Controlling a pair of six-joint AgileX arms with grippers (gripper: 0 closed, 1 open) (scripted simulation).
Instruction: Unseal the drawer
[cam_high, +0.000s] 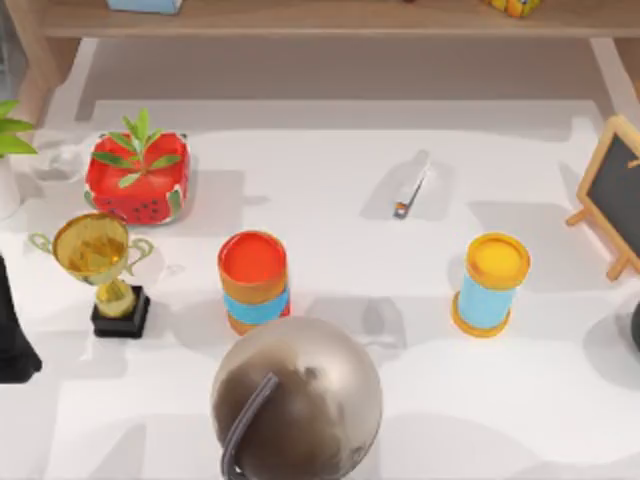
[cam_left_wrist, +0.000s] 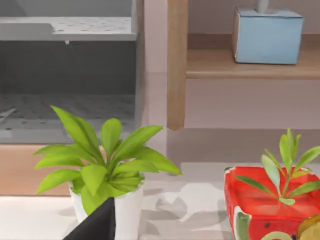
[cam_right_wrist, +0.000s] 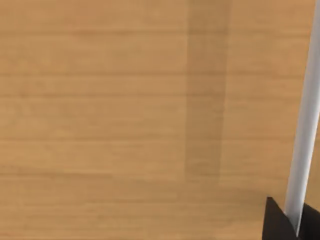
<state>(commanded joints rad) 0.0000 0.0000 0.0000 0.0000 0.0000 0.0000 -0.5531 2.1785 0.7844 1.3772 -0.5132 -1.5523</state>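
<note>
A white table (cam_high: 420, 270) fills the top view, with a wooden shelf (cam_high: 330, 20) running along its far edge. On the table's left stand a red watermelon-patterned pot (cam_high: 138, 178) with green leaves and, nearer the camera, a gold trophy (cam_high: 100, 262) on a black base. Toward the middle stands a can with a red lid (cam_high: 254, 280), on the right a can with a yellow lid (cam_high: 492, 283), and between them, farther back, lies a small silver tool (cam_high: 411, 185). A bronze globe (cam_high: 297, 400) sits at the near edge, a small chalkboard easel (cam_high: 612, 195) at the right edge. The left arm (cam_high: 12, 335) is a dark shape at the left edge.

The left wrist view looks over a leafy plant in a white pot (cam_left_wrist: 107, 172) and the watermelon pot (cam_left_wrist: 265, 200) toward the shelf, where a blue box (cam_left_wrist: 267, 35) rests. A black corner of the left hand (cam_left_wrist: 95, 225) shows; I cannot tell its opening.

The right wrist view is close against the wooden drawer front (cam_right_wrist: 125, 120), with a silver bar handle (cam_right_wrist: 306, 130) running along it. The right hand (cam_right_wrist: 295, 222) has its dark fingers (cam_right_wrist: 275, 222) on either side of the bar, closed on it
</note>
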